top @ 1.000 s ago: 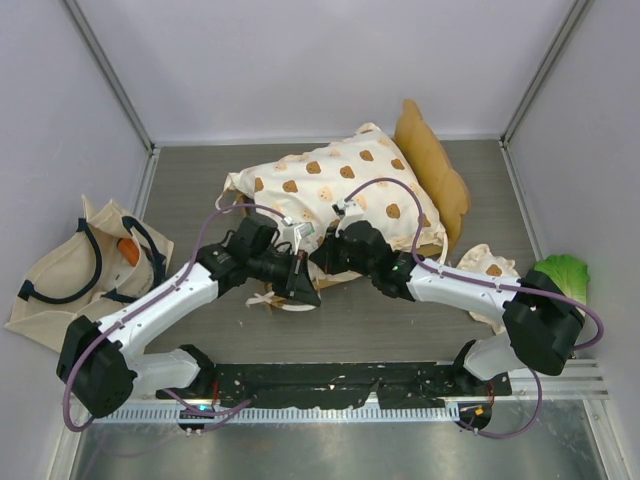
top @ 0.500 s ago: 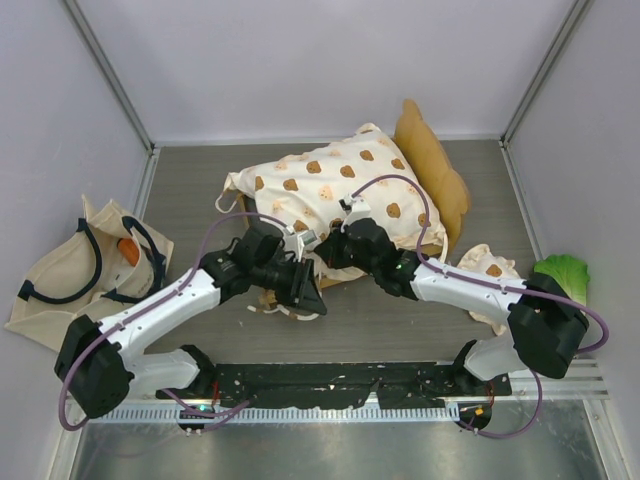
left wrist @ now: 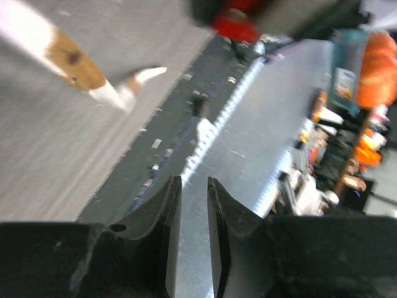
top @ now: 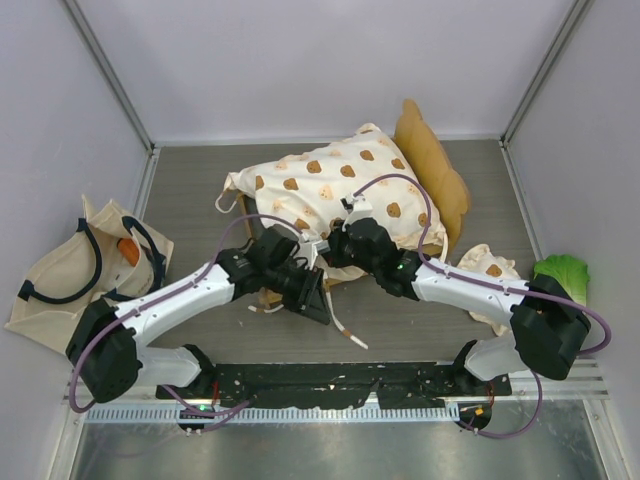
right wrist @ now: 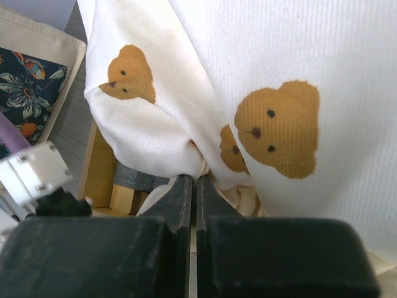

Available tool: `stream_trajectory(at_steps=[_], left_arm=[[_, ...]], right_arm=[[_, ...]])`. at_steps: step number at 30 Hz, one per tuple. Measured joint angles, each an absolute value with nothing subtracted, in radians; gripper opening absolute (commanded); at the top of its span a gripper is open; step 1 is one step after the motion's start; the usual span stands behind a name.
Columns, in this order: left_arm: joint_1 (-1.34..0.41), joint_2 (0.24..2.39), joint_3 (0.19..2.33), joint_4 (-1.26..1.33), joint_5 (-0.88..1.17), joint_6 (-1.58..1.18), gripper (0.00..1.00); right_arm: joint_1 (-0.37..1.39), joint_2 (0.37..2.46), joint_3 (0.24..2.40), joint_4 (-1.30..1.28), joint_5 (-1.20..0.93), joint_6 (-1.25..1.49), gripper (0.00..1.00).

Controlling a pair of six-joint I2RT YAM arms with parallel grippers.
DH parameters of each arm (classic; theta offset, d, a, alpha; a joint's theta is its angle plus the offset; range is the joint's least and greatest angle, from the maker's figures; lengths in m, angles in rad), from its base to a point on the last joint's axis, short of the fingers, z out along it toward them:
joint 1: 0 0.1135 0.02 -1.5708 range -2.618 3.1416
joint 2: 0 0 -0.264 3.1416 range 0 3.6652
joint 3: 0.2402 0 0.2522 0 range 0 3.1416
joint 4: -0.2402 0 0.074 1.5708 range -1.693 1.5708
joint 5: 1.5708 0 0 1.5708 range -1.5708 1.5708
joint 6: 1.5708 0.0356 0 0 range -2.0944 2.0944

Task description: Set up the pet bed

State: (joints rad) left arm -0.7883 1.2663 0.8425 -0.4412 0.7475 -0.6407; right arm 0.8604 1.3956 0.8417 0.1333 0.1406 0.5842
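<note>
Cream cushion [top: 330, 185] | near edge pinched in right claw [right wrist: 193, 179] | left claw [left wrist: 193, 182] slightly parted, empty

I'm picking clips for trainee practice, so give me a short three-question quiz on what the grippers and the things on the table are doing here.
1. True or false: the lettuce toy lies at the table's right edge, touched by neither gripper.
2. Multiple choice: the right gripper is shut on A) the lettuce toy, B) the bear-print cushion, C) nothing.
3. Short answer: what sits between the fingers of the left gripper?
Key: 1 true; 2 B; 3 nothing, its jaws stand slightly apart and empty.
</note>
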Motion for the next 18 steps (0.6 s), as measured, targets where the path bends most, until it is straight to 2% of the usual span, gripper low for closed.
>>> stream_trajectory(at_steps=[7,14,18], left_arm=[[-0.790,1.254,0.970,-0.661,0.354,-0.516,0.32],[-0.790,1.180,0.981,-0.716,0.097,-0.415,0.35],[-0.790,1.179,0.976,-0.708,-0.020,-0.364,0.41]], right_arm=[[0.860,1.388,0.842,0.128,0.147,0.582,0.03],[0.860,1.380,0.842,0.118,0.149,0.579,0.03],[0.860,1.372,0.842,0.113,0.149,0.577,0.03]])
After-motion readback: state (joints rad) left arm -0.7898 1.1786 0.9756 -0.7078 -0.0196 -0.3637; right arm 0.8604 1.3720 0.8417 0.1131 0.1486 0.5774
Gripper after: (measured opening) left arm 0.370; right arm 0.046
